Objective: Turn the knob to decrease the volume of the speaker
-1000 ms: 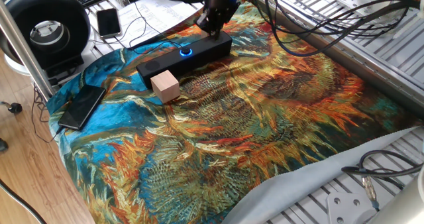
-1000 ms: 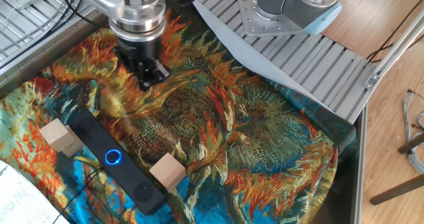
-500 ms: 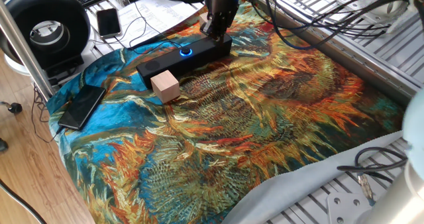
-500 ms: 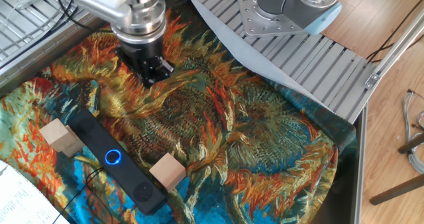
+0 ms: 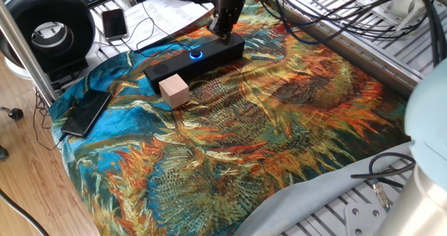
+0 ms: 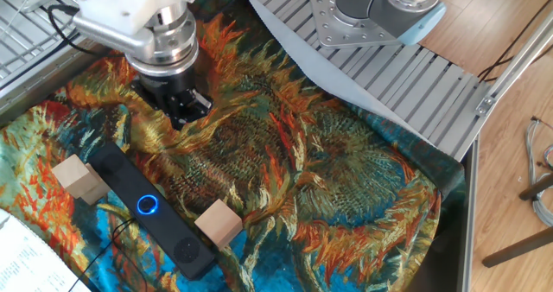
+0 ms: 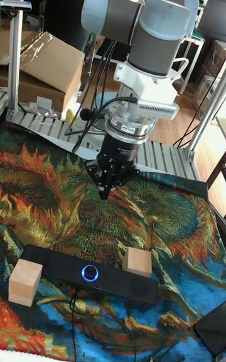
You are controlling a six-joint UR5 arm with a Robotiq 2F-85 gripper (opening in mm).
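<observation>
The speaker [image 7: 88, 274] lies on the sunflower cloth [image 5: 279, 124], with a wooden block [image 7: 25, 281] at each side. Its knob [image 7: 91, 272] glows blue in the middle. The fingers [image 7: 104, 193] hang above the cloth behind the speaker, pressed together, touching nothing.

Below the dark gripper [image 7: 105, 193] lay a black speaker [image 7: 88, 274] whose knob [image 7: 91, 271] glowed blue, two tan cubes beside it, on what looked like an orange-and-teal sunflower-patterned cloth [image 5: 279, 124].
</observation>
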